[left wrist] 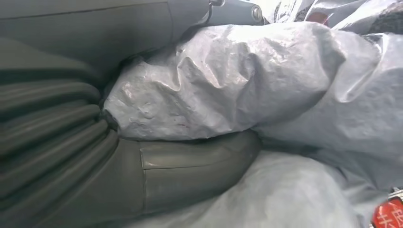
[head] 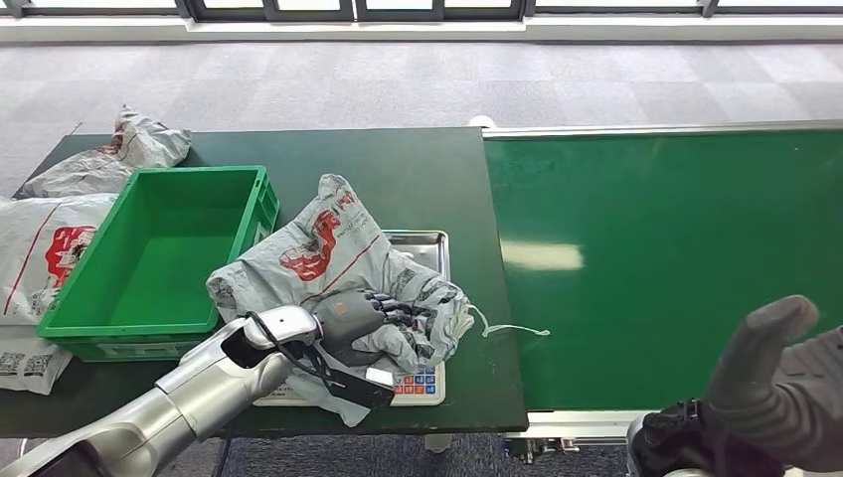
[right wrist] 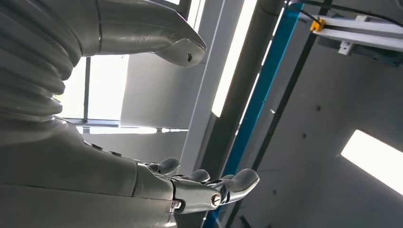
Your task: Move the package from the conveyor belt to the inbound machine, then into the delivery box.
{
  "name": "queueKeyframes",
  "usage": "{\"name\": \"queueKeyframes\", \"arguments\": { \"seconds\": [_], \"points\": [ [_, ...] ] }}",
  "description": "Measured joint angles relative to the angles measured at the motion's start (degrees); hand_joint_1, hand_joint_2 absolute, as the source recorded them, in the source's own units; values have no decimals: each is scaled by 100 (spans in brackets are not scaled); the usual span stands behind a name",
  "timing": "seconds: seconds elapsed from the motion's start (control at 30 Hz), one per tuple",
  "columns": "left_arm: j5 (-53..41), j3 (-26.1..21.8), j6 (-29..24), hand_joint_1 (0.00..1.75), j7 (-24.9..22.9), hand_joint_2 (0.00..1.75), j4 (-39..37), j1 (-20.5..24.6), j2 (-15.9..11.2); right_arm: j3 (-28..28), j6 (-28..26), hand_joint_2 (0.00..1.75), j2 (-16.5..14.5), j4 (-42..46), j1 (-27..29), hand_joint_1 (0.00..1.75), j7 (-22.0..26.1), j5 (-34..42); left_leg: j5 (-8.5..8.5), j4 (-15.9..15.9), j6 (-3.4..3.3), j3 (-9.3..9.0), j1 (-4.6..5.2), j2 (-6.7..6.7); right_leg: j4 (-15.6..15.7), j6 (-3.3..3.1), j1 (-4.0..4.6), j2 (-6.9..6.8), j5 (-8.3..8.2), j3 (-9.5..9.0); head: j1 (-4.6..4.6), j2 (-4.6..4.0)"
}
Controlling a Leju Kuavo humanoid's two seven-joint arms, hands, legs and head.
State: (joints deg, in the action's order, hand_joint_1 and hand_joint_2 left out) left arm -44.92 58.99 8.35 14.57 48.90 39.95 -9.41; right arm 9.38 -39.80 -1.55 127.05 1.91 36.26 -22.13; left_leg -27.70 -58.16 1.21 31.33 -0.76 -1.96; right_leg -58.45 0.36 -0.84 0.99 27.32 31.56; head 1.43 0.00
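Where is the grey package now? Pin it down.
In the head view the grey package lies on the scale, right of the green bin and left of the conveyor belt, held by the left robot hand.

The green box (head: 149, 253) stands just left of the package (head: 333, 263), and its near wall is close to the left hand (head: 363, 318), so it is in the way on that side. The package covers most of the scale (head: 422, 298). More bags (head: 60, 224) lie left of the box. On the right, the conveyor belt (head: 666, 258) is wide and bare. The right hand (head: 760, 383) is up by its near edge, with its fingers apart.
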Motion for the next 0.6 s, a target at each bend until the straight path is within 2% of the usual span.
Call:
{"name": "queueKeyframes", "arguments": {
  "seconds": [0.23,0.43,0.6],
  "points": [
    [-150,-350,87,175,-60,175,534,41,-209,0,-2,175,0,97,105,0,87,-32,31,-2,20,-11,-4,27,-3,-14,2,17,-32,48,0,0],
    [-161,-789,175,175,-245,175,1243,469,-556,-18,-2,175,0,185,246,0,251,74,79,-3,38,92,-11,32,-7,-24,5,28,-83,169,1,0],
    [-246,-1222,212,175,-371,175,1703,903,-696,-80,-2,175,0,232,307,0,330,155,92,-3,36,136,-12,39,-7,-22,5,32,-100,215,0,0]
  ]
}}
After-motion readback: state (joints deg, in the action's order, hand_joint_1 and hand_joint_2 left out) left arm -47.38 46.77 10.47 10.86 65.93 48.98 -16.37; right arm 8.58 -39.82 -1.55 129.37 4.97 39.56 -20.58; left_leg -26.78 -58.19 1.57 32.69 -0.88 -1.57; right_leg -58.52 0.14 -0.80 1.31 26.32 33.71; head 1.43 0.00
